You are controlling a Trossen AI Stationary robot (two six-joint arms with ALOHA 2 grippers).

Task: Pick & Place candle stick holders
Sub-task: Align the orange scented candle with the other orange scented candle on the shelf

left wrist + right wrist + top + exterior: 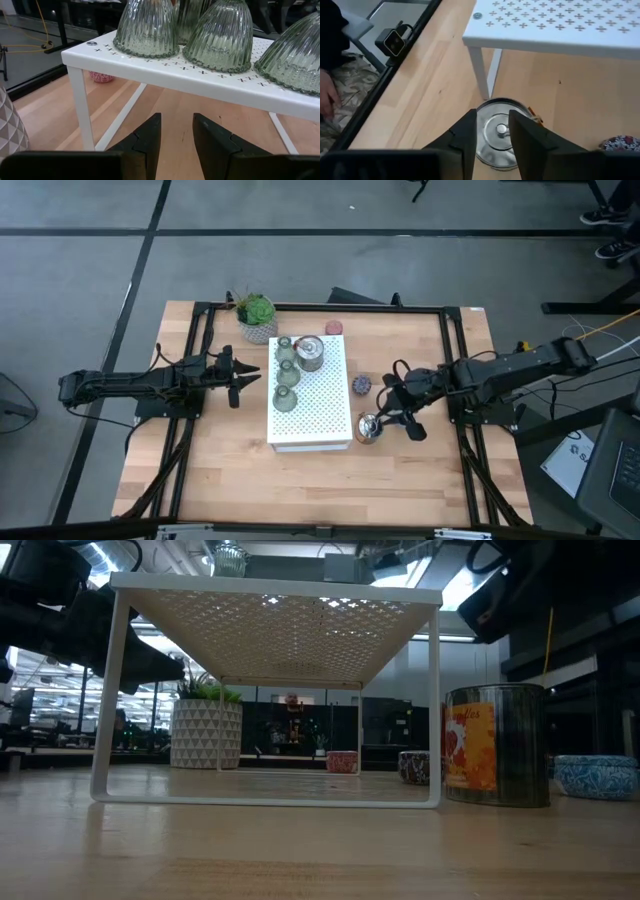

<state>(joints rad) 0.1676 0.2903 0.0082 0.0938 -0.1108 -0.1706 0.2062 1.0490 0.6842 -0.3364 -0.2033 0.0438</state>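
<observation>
Right claw (392, 418) hangs over the desk (230, 480) just off the near right corner of the white perforated box (310, 405), fingers parted a little and not closed on anything; in the right wrist view its two dark fingers (465, 137) point toward a round silvery metal holder (500, 132) that stands on the wood by the box leg, the right one overlapping its top in view, can't tell if they touch it. Same holder in high view (368, 427), and in low view it's the tin w/ an orange label (495, 745) right of the box. Purple holder (361, 385) sits on the desk between box and right arm; blue holder (597, 776) shows at far right of low view. Pink holder (334, 328) is on the desk at the far edge of the box. On the box top: three olive-green glass holders (286, 372) in a row along the left side, second silvery metal holder (311, 352) beside them at the far end. Left claw (243, 374) waits left of the box, level w/ the glass holders, fingers (147, 137) slightly apart, empty. Plant in white pot (257, 317) stands at the far left of the box. Person's hand (327, 97) visible beyond desk edge in right wrist view.
</observation>
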